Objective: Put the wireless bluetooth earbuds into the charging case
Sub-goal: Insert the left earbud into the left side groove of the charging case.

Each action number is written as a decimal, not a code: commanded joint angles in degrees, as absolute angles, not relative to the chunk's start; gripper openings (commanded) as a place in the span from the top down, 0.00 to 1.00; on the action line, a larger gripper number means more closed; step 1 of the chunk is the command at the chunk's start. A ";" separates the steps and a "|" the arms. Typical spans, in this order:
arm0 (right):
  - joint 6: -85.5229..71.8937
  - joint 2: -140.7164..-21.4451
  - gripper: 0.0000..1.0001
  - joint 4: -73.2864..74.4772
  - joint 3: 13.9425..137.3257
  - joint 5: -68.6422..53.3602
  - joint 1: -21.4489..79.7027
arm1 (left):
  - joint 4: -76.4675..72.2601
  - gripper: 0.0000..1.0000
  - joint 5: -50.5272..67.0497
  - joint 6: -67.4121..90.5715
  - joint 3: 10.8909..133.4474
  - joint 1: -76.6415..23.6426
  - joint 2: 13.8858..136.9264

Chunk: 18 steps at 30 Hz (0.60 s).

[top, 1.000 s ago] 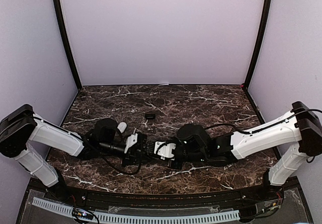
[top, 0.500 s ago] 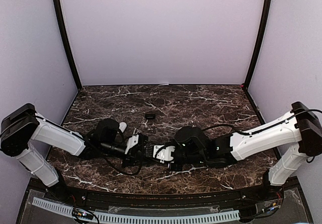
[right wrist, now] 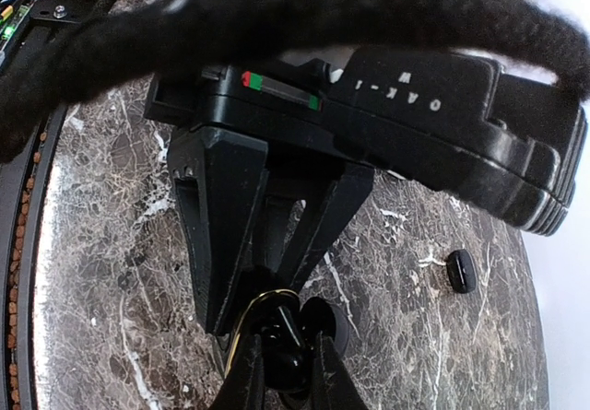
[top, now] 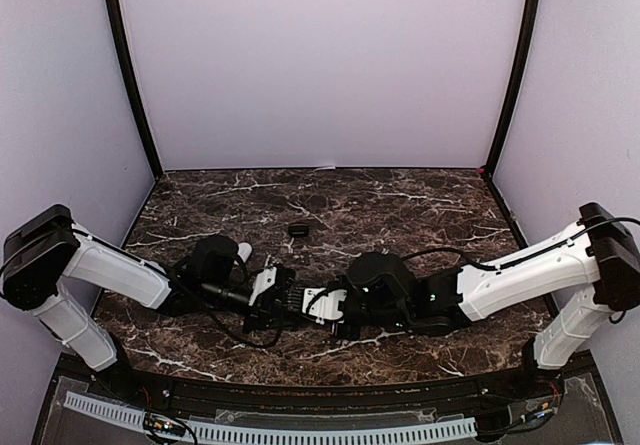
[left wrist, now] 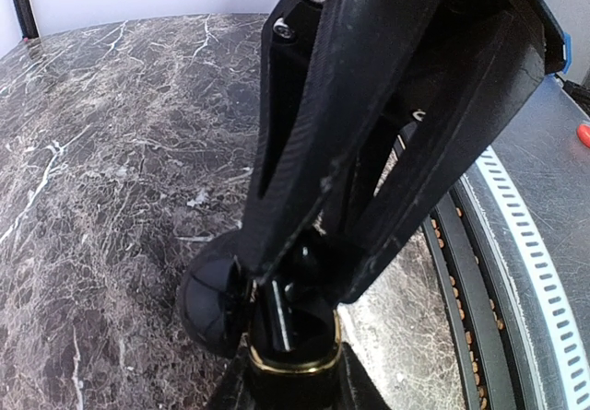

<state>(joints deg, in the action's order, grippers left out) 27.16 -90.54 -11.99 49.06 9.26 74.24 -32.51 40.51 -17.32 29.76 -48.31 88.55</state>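
From above, the left gripper [top: 288, 300] and right gripper [top: 307, 303] meet tip to tip over the near marble table [top: 400, 205]. Left wrist: its jaws sit narrow on the gold-rimmed charging case [left wrist: 288, 341]. Right wrist: jaws pinch a black earbud [right wrist: 281, 359] (barely visible) at the case's rim; a small black piece [right wrist: 460, 271] lies apart.

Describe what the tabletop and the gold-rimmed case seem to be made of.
Tabletop: marble or marble-look laminate, polished; brown with white veins and soft glare. Case: probably black plastic with a slight sheen; its rim looks like gold-toned metal or plating.
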 commanded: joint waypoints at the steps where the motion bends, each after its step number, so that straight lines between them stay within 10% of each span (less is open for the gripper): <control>1: 27.54 -90.17 1.00 -17.23 49.01 12.16 74.53 | -33.55 0.90 43.57 -17.02 30.54 -48.69 88.44; 18: 33.26 -93.99 0.99 -12.67 51.50 11.38 76.36 | -31.44 0.90 45.55 -16.89 31.84 -48.69 88.83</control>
<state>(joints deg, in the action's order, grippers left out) 30.96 -92.79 -11.84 49.60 10.35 75.48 -30.28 41.41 -16.73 29.80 -48.31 89.45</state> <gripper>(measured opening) 0.126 0.250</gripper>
